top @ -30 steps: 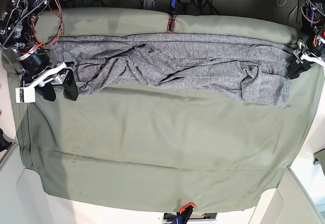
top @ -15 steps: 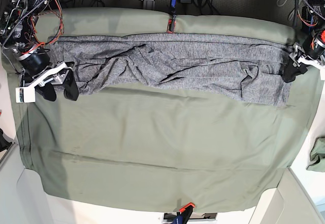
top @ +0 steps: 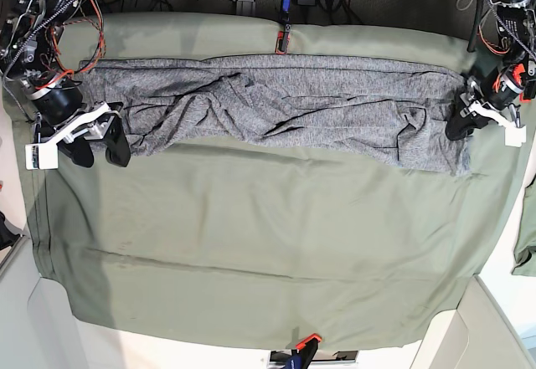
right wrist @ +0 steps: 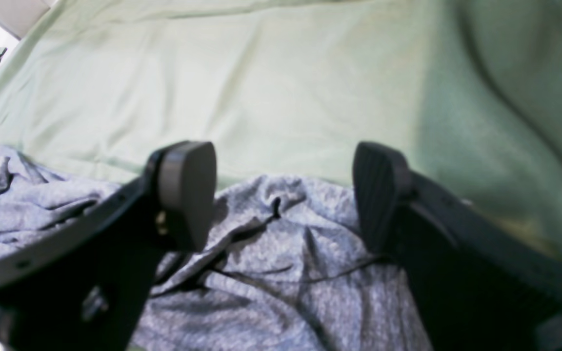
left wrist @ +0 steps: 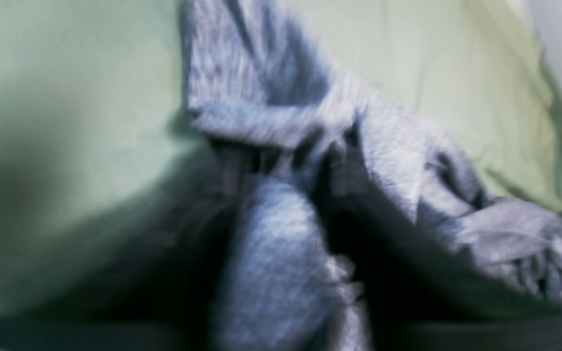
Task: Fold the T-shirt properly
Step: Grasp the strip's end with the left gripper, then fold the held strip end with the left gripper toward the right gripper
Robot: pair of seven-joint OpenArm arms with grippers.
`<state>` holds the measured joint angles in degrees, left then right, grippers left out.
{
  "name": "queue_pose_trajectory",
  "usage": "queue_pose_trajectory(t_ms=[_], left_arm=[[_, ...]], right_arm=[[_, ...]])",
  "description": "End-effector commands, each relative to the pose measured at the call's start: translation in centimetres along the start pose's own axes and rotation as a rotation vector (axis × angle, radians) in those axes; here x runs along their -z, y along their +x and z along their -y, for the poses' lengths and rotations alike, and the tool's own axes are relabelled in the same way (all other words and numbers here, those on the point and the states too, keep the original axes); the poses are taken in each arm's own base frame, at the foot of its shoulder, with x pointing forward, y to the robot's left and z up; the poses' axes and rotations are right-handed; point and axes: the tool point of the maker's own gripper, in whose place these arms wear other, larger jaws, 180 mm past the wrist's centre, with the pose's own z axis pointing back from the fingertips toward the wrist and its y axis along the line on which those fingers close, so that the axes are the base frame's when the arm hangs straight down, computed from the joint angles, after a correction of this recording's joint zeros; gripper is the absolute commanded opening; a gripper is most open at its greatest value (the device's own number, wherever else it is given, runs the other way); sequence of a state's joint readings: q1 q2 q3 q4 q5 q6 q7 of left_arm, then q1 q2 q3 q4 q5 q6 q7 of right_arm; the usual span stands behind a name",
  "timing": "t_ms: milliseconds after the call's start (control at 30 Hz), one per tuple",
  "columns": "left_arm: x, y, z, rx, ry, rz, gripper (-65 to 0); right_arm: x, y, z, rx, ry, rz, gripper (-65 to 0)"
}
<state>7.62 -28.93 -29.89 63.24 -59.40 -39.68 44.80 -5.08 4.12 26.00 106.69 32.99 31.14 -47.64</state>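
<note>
Right gripper (top: 98,145): at left edge of base view, arm reaching in from upper left corner, wrist angled down and inward. My two dark fingers (right wrist: 186,192) spread wide apart, pads facing each other across clear gap, nothing between them.

Left gripper (top: 460,124): at right edge of base view, arm descending from upper right corner, fingertips pointing inward and down. Wrist view blurred; jaw spacing not discernible.

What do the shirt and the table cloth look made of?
Shirt: soft heathered grey knit, probably jersey; it is finely speckled and crumples into loose folds. Cloth: smooth matte olive-green woven fabric, likely; it lies flat with only shallow creases.
</note>
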Motion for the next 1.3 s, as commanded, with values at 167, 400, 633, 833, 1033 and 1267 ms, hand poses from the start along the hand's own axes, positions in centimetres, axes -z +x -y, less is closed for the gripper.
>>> queue_pose_trajectory(t_ms=[167,400,633,833,1033,1267], left_arm=[[-0.6,2.8,-0.1,0.052,0.014,0.089,-65.0],[-1.3,5.4,4.0,0.226,-0.034,0.145,-65.0],[-2.6,5.8,12.8,0.423,-0.167,0.19,-65.0],[-1.4,3.0,20.4,0.504,-0.341,0.173,-65.0],[2.2,-3.4,25.2,0.595,-0.439,0.052,-65.0],[3.5,-8.8,28.9,0.693,-0.527,-0.053,-65.0]], right_arm=[[-0.2,1.5,-0.3,-0.016,0.014,0.052,-21.7],[-0.2,1.5,-0.2,-0.017,0.013,0.051,-21.7],[-0.2,1.5,-0.2,-0.018,0.012,0.05,-21.7],[-0.2,1.5,-0.3,-0.016,0.013,0.049,-21.7],[-0.5,1.9,-0.1,0.004,0.02,0.07,-21.8],[-2.1,2.6,1.8,0.07,-0.005,0.107,-21.7]])
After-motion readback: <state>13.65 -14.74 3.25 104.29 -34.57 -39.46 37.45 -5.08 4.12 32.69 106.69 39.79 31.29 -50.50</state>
